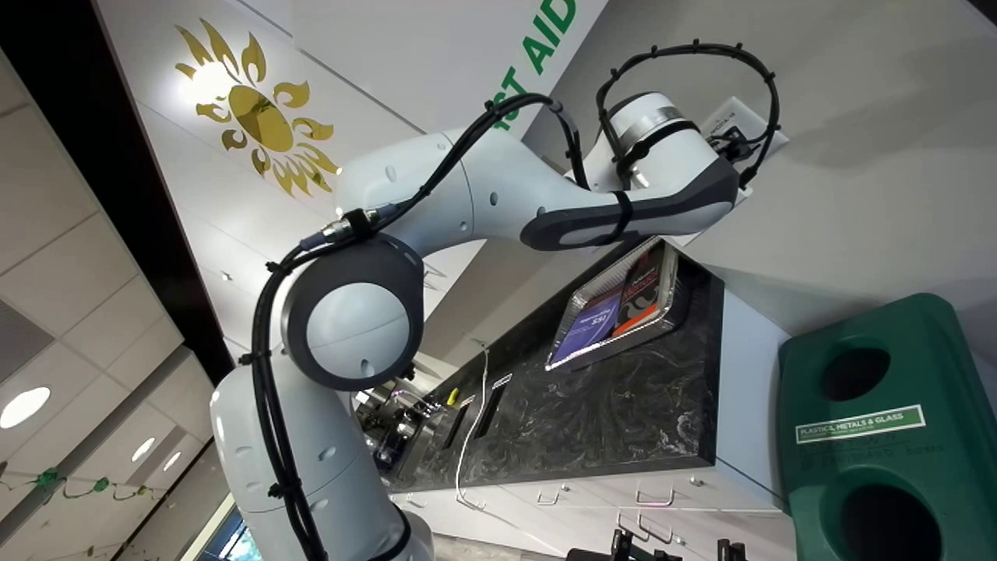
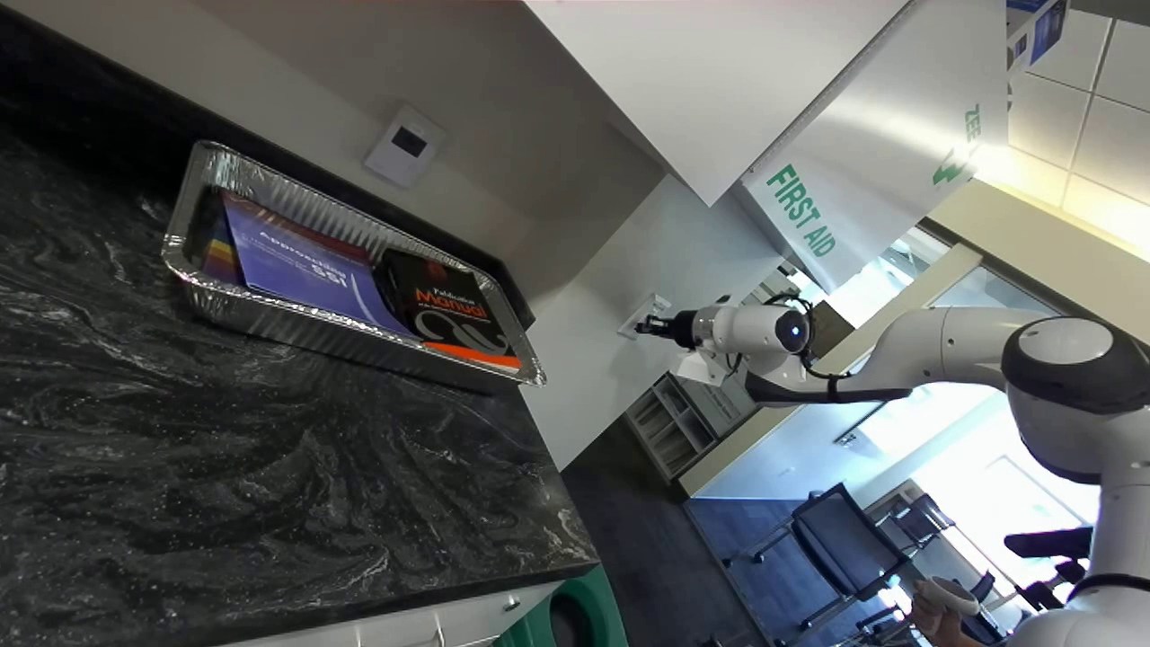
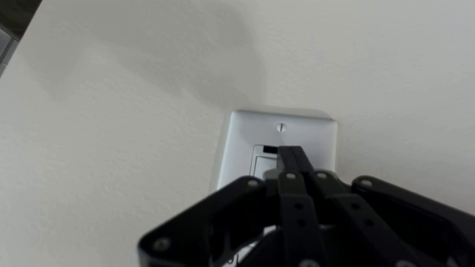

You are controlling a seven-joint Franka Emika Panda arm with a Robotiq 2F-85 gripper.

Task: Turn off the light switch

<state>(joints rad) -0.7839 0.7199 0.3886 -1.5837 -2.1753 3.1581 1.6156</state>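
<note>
The light switch (image 3: 241,148) is a small white wall plate in the wrist view. It has a screw near its top edge and a grey-outlined rocker with a small black slot at its top. My gripper (image 3: 290,148) is shut, its two black fingertips pressed together with nothing between them. The tips overlap the right part of the rocker, and the fingers hide the plate's lower part. I cannot tell whether the tips touch it. In an exterior view the gripper (image 2: 645,325) is right at the light switch (image 2: 659,305) on the wall. In the remaining exterior view the arm hides the fingertips.
A dark counter (image 2: 296,503) holds a foil tray (image 2: 269,310) with books. A white FIRST AID cabinet (image 2: 862,162) hangs near the arm, and a thermostat (image 2: 404,146) is on the wall. A green recycling bin (image 1: 958,389) stands past the counter's end.
</note>
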